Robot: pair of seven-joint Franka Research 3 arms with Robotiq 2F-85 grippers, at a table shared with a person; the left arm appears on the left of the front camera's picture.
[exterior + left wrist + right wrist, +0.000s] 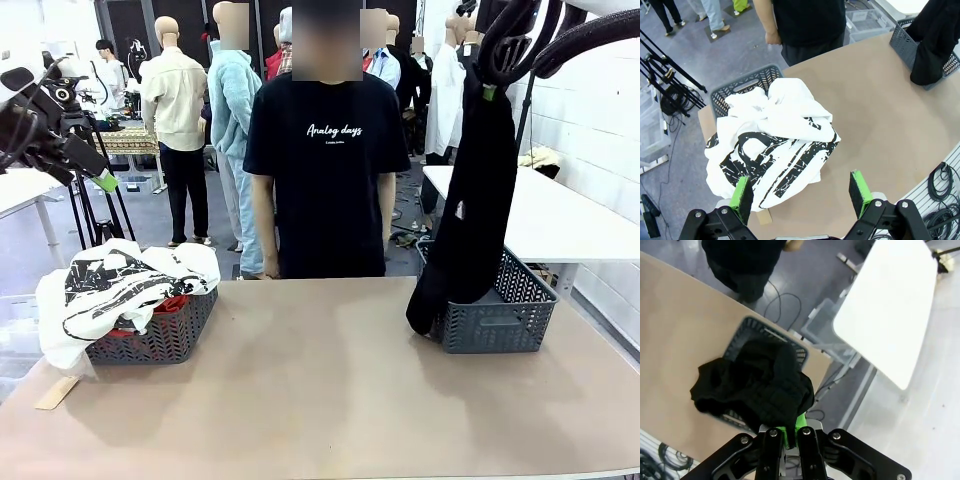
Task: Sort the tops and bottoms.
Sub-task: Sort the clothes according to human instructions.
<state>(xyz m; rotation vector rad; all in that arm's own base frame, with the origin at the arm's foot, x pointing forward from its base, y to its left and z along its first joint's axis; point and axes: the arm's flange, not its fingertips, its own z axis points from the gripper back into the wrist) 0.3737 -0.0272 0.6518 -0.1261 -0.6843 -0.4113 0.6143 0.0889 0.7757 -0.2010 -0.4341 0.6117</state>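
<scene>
The right pincer [490, 92], clamped on a bunched fold, suspends the limp black bottoms [470, 210] over the right grey basket [500, 322]; the left pincer [802, 197] stands fully open.

My right gripper [788, 436] is showing black fingers with green pads [800, 421], and it's gripping the plain black bottoms [470, 200] — no print on them. The right basket [500, 320] is looking dark grey. The white top [775, 145] is showing bold black graphic streaks; the orange-red top [172, 303] is peeking out under it in the left grey basket [160, 340]. The table [320, 400] is reading tan-beige. The person's T-shirt [325, 170] is showing black with white lettering. My left gripper [802, 197] — green pads too.
</scene>
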